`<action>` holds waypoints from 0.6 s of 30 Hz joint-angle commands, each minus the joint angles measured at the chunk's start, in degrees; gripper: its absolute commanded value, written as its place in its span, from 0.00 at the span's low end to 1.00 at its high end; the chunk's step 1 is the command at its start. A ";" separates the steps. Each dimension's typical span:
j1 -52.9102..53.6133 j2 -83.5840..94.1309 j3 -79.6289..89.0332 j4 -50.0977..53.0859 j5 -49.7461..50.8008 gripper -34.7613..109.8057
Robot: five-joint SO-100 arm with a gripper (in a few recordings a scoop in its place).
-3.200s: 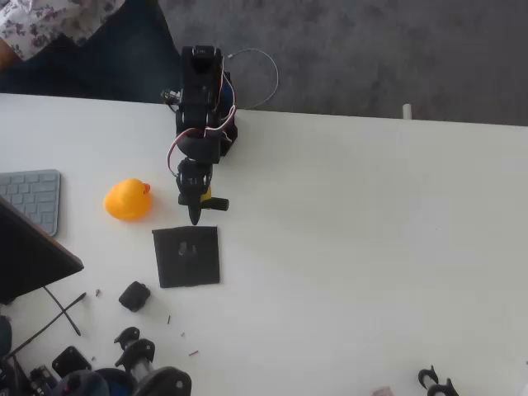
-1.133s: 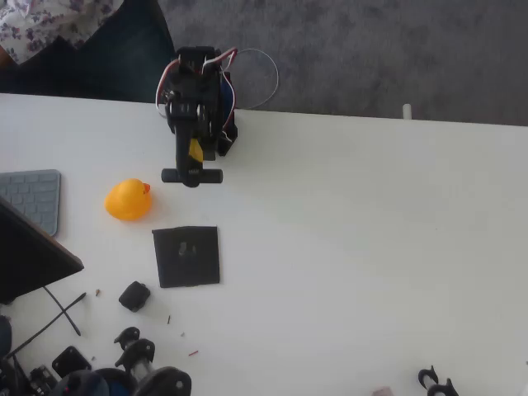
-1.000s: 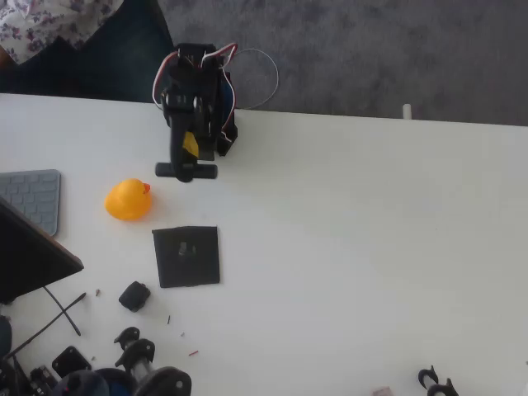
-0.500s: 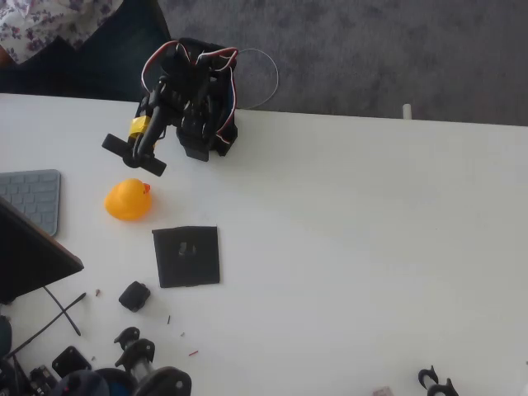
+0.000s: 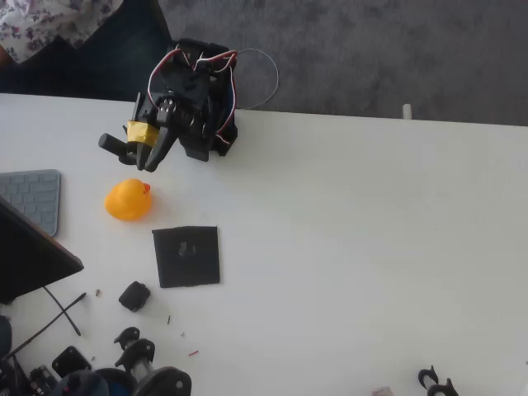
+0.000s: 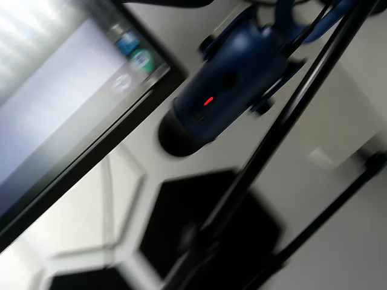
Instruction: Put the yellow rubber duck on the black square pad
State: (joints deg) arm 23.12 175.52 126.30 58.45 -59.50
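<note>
No text, label or number is legible; the wrist view is too blurred.

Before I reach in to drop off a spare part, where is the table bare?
Bare: the whole stretch right of the black square pad and the arm's base. Crowded: the lower left corner with small black parts, and the left edge by the keyboard and yellow rubber duck, below the pincer.
</note>
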 commanded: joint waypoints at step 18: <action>1.85 -2.72 -2.02 29.00 -6.86 0.27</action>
State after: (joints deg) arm 23.12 175.08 126.21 85.43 -65.65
